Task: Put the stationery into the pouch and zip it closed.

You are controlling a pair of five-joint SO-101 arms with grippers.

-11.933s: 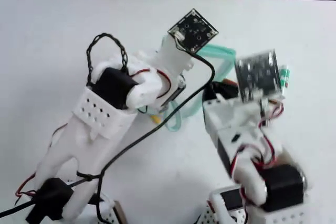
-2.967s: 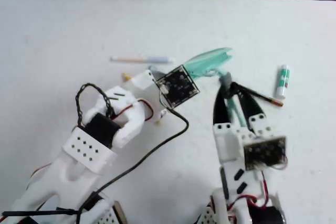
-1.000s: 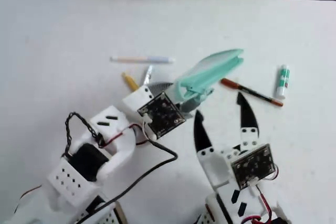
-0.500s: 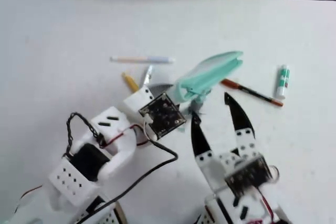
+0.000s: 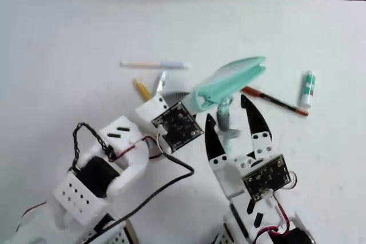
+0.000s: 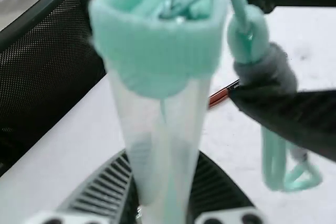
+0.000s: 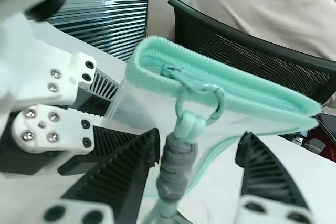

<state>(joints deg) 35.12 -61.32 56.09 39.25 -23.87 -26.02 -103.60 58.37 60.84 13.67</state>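
The mint green pouch (image 5: 229, 78) is up off the white table (image 5: 68, 38), near the middle of the high view. It tilts, with its far end pointing to 2 o'clock. The left claw (image 5: 186, 99) is pinching the pouch at its low end, at 8 o'clock. In the left wrist view, the pouch (image 6: 157, 51) sticks up from between the 2 ribbed fingers of the left claw (image 6: 163, 205), which press on its clear side.

A green strap (image 5: 223, 119) with a grey wrap hangs down from the pouch at 6 o'clock. The right claw (image 5: 227, 108) is at 6 o'clock from the pouch. It is spread wide, with 1 black finger on each side of the strap. In the right wrist view, the strap (image 7: 176, 169) hangs from a ring on the zip of the pouch (image 7: 236, 98). There the strap is just beside 1 finger of the right claw (image 7: 197, 174). I cannot tell if it touches that finger.

The stationery lies on the table, outside the pouch. A red-brown pen (image 5: 274, 101) lies at 4 o'clock from the pouch. A green and white stick (image 5: 308, 88) lies at 3 o'clock, past the pen. A pale pen (image 5: 154, 64) lies at 11 o'clock from the left claw. A yellow pen (image 5: 141, 89) lies at 10 o'clock from it. A small silver thing (image 5: 161, 80) lies just beside the yellow pen.
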